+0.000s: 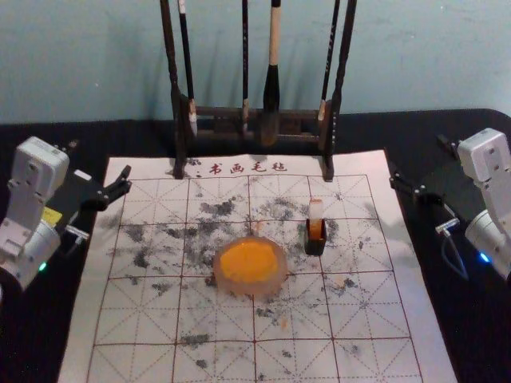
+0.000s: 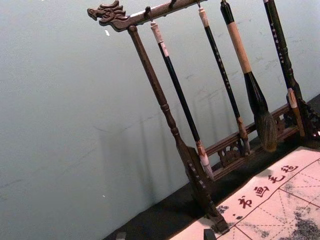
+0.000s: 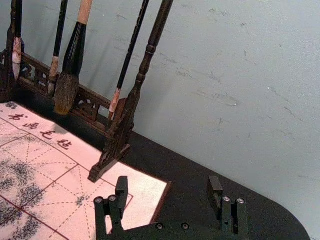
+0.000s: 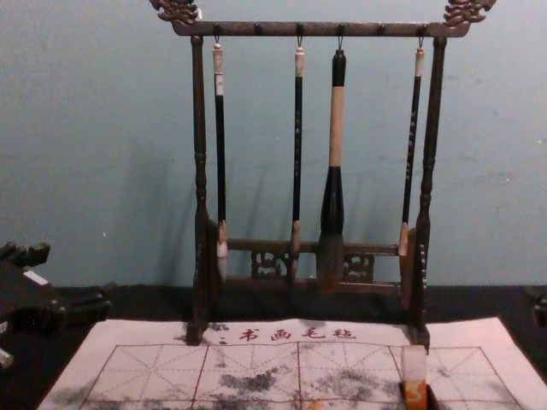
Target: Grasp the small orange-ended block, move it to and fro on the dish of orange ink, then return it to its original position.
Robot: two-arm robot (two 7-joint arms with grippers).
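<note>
Claw [image 3: 168,185] on your right arm stands apart and empty, off by the mat's right side; your left claw [image 1: 100,159] is likewise spread and empty, idle opposite. You have the block [image 1: 316,209] upright in its black holder [image 1: 316,242], orange part downward. Grip low or off-centre and you may drag or tip the holder; lift askew and the block could bind. The ink dish [image 1: 250,266] sits near, so a wide finger might clip its rim, and hard strokes could slide it over the mat [image 1: 136,323]. Behind, mind the rack [image 4: 199,171] and its hanging brushes [image 4: 336,128].
</note>
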